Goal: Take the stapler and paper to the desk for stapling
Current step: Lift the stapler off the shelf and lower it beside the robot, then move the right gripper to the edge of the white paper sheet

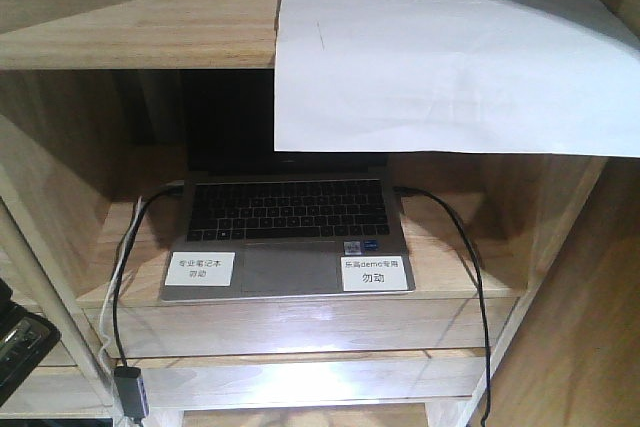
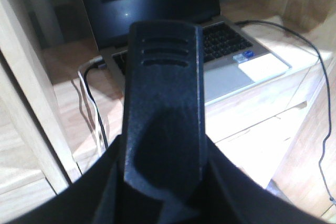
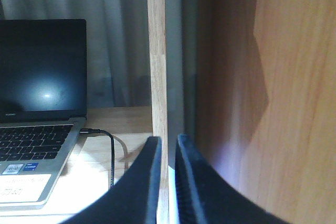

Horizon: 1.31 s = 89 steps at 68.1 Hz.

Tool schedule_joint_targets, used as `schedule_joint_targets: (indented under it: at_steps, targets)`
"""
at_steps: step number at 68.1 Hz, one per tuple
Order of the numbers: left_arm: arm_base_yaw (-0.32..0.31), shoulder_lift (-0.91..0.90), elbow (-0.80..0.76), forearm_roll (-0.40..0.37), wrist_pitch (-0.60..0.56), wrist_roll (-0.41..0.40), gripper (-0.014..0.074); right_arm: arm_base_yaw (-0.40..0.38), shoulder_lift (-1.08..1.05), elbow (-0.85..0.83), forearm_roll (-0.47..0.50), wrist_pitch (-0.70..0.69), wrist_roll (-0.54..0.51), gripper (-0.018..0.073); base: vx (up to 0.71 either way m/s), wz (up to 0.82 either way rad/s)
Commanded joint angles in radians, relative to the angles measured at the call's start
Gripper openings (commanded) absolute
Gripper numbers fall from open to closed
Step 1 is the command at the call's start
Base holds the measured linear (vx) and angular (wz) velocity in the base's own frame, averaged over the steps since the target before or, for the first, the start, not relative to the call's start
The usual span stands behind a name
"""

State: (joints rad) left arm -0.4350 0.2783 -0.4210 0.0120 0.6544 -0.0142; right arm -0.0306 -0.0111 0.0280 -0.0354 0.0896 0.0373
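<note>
Front view: your plain white paper sheet (image 1: pixel 450 67) droops off the light-wood top shelf (image 1: pixel 130 32). Left fingers (image 2: pixel 100 195) clamp the black stapler (image 2: pixel 163 103); right fingers (image 3: pixel 139 182) sit nearly together, empty. Tug its edge and it may slide off, creasing.

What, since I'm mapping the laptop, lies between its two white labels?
The grey touchpad lies between the left label and right label on the laptop; the front-facing view shows it.

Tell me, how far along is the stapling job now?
Done: a black ridged object, apparently the stapler, sits in the left gripper. In hand: the right gripper, shut and empty, is near the shelf post. Remaining: the paper lies on the upper shelf; no desk in view.
</note>
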Motion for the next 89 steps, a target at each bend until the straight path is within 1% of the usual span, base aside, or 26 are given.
schedule_joint_targets:
  at_steps: [1,67,76,78,82,86,89]
  targets:
    - [-0.005,0.004,-0.031,-0.012,-0.122,-0.004,-0.0007,0.001,-0.015,0.002,-0.004,-0.076,-0.010,0.0061,0.00,0.00]
    - [-0.005,0.004,-0.031,-0.012,-0.120,-0.004,-0.0007,0.001,-0.014,0.002,-0.004,-0.076,-0.010,0.0061,0.00,0.00]
    - [-0.005,0.004,-0.031,-0.012,-0.120,-0.004,-0.0007,0.003,-0.014,0.002,-0.012,-0.112,0.002,0.0061,0.00,0.00]
    - [-0.005,0.004,-0.031,-0.012,-0.120,-0.004,-0.0007,0.002,-0.014,0.002,-0.012,-0.126,0.040,0.0061,0.00,0.00]
    - [-0.005,0.004,-0.031,-0.012,-0.120,-0.004,-0.0007,0.002,-0.014,0.002,-0.017,-0.160,0.150,0.0061,0.00,0.00]
    - [-0.005,0.004,-0.031,-0.012,-0.120,-0.004,-0.0007,0.002,-0.014,0.002,-0.036,-0.204,0.333,0.0061,0.00,0.00]
    - [-0.005,0.004,-0.031,-0.012,-0.120,-0.004,-0.0007,0.002,-0.014,0.002,-0.073,-0.227,0.504,0.0061,0.00,0.00]
